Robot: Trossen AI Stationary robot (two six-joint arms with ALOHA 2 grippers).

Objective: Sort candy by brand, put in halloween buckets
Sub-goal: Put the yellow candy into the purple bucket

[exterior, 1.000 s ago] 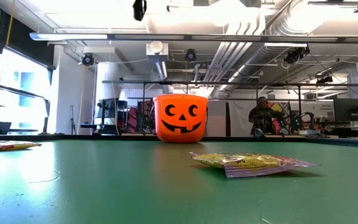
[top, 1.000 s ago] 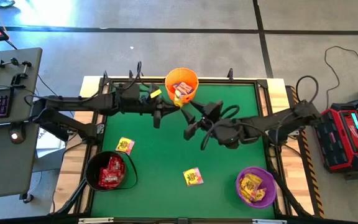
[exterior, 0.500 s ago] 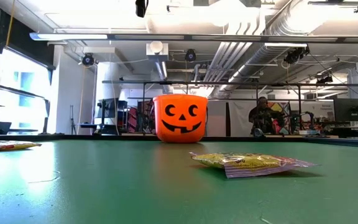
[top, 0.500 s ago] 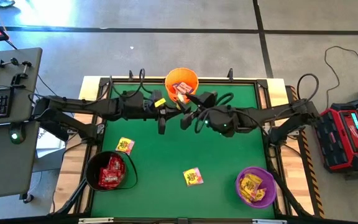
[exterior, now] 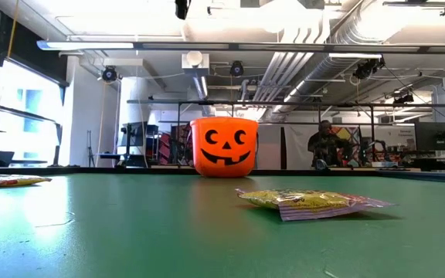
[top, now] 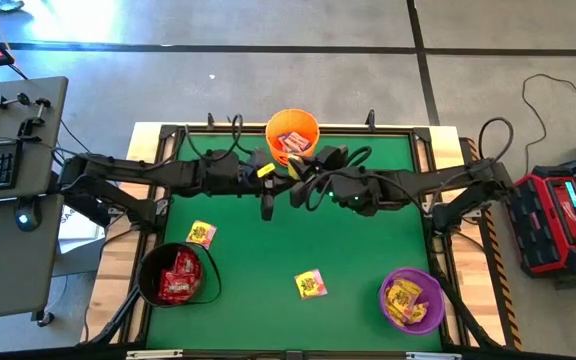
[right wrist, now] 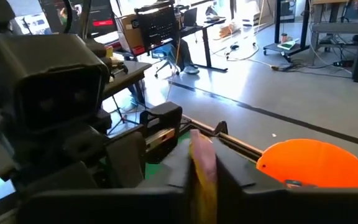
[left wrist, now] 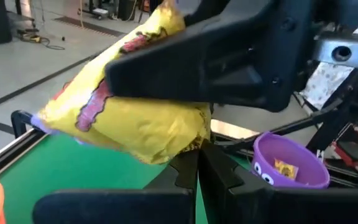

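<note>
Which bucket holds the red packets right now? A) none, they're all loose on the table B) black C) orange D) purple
B: in the high view the black bucket at the table's near-left corner is filled with red packets, while the purple bucket holds yellow ones.
</note>
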